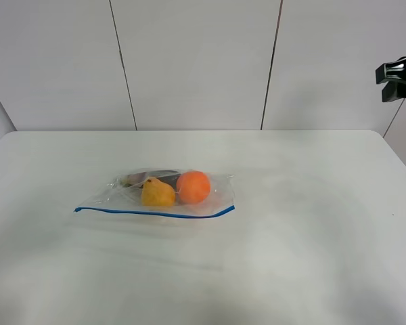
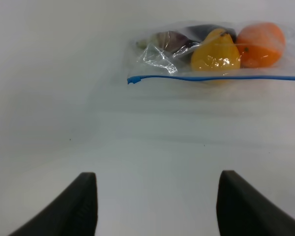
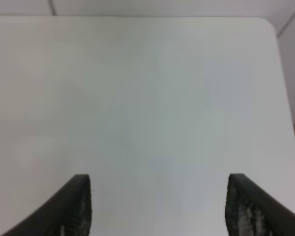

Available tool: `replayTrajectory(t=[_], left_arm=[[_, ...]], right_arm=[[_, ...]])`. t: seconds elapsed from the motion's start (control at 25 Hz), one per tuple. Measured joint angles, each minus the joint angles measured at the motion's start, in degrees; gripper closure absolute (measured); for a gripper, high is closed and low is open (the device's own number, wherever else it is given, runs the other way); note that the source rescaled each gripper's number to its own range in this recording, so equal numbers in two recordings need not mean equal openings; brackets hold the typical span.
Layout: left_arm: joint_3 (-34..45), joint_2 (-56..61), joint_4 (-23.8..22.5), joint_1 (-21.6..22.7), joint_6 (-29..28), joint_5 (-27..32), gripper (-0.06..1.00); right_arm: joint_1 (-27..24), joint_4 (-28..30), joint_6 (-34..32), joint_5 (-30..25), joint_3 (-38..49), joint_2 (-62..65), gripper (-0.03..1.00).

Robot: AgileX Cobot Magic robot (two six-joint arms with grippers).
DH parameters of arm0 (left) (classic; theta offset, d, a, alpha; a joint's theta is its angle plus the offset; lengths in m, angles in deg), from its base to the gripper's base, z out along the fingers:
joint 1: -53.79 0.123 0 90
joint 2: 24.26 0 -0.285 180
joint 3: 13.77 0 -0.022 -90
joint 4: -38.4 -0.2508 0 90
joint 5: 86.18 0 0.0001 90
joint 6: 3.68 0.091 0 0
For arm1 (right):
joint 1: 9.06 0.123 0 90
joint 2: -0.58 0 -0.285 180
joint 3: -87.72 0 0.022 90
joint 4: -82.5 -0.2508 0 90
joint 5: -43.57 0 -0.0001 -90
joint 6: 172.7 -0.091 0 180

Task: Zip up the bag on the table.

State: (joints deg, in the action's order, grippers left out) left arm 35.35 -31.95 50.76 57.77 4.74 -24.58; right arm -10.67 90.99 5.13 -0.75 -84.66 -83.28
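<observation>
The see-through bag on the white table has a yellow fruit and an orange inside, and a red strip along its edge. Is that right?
Nearly. The strip along the bag's edge is blue, not red. The exterior high view shows it, and the left wrist view does too. The rest is right: the clear bag lies on the white table with a yellow fruit and an orange inside.

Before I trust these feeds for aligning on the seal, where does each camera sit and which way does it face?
Exterior high: mounted high, looking down at the table and bag; my right gripper shows at the top-right edge.
Left wrist: above its open claw, facing the bag.
Right wrist: above its open claw, facing bare table.
Exterior and left wrist share the bag's blue seal strip.
</observation>
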Motion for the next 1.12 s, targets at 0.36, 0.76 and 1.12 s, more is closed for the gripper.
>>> replayTrajectory(t=[0.36, 0.76, 1.12], left_arm=[[0.0, 0.0, 0.0, 0.0, 0.0, 0.0, 0.22], [0.0, 0.0, 0.0, 0.0, 0.0, 0.0, 0.22], [0.0, 0.0, 0.0, 0.0, 0.0, 0.0, 0.22]], right_arm=[[-2.4, -1.3, 0.29, -1.27, 0.0, 1.76, -0.01], [-2.4, -1.41, 0.34, -3.8, 0.0, 18.24, -0.01], [-2.4, -7.77, 0.34, -6.24, -0.04, 39.57, -0.01]])
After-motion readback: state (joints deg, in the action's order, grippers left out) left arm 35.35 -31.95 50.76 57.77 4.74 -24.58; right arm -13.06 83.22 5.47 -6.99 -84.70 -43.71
